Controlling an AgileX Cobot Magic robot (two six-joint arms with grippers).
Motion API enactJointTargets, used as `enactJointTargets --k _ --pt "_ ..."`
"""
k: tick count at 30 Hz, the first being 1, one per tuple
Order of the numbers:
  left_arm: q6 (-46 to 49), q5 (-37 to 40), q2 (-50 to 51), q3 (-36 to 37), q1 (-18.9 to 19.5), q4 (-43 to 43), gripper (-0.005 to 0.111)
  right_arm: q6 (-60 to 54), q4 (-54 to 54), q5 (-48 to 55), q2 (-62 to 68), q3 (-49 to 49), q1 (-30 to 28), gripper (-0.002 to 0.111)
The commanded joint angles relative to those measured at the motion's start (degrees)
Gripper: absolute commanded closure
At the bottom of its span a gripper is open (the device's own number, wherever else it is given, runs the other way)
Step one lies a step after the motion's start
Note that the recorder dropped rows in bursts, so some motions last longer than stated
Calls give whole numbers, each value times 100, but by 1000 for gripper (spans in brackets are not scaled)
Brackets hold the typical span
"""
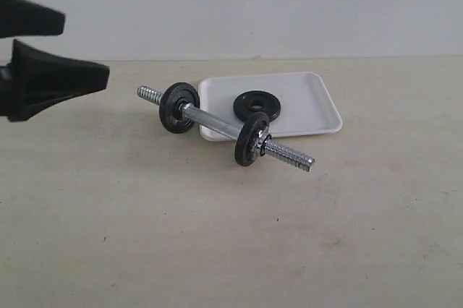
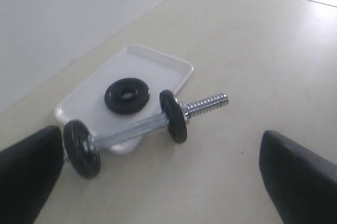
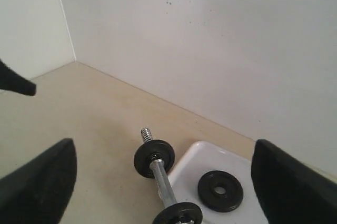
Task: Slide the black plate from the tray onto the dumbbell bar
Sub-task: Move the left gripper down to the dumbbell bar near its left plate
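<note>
**Task item.** Black plate (image 1: 257,105) is lying flat inside tray (image 1: 311,105), on the half nearer the bar, not on the bar. Plate is round and matte black, w/ ctr hole and raised rim.

**Tray.** Shallow white plastic, rectangular w/ rounded corners and a low rim, smooth surface.

**Bar.** Dumbbell bar (image 1: 213,121) is lying diagonally on table (image 1: 217,236), just beside tray. It is shiny chrome w/ a smooth middle, and coarse thread is showing at both tips. Far disc (image 1: 179,107) and near disc (image 1: 251,139) are standing upright on the bar, one toward each end. Both have the same black finish as the plate.

**Table and wall.** Table is pale beige, matte and faintly scuffed. Wall (image 1: 289,4) is plain white.

**Grippers.**
- L gripper (image 1: 85,49) has black tapered fingers standing apart w/ nothing btwn them. It is hovering well apart from the bar.
- R gripper (image 3: 163,145) has its fingers spread wide and is gripping nothing.

**View differences.**
- Ext. view is showing a silver collar against the near disc. Of the two grippers it is showing only the L.
- L wrist view is showing the bar's shaft crossing over a tray corner. Cannot tell if they are touching.
- R wrist view is showing the R gripper, a corner where two walls are meeting, and small dark specks on the wall.
</note>
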Motion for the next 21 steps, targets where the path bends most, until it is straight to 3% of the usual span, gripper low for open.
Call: enactJointTargets --k 1,5,10,12,21 --pt "525 -77 804 -926 -730 -131 13 -150 109 -140 7 161 217 26" --pt "554 -237 1549 -1491 -1313 159 13 -301 275 -429 7 418 773 26" --pt "143 -874 2533 -1933 -1903 1585 13 -445 36 -1001 7 558 1404 26" --pt "-280 -1193 2837 -1991 -1991 1819 13 -420 -68 -1135 7 558 1552 26" --pt "-320 -2036 3159 -1990 -1990 1912 13 123 -1033 -1937 7 558 1597 26"
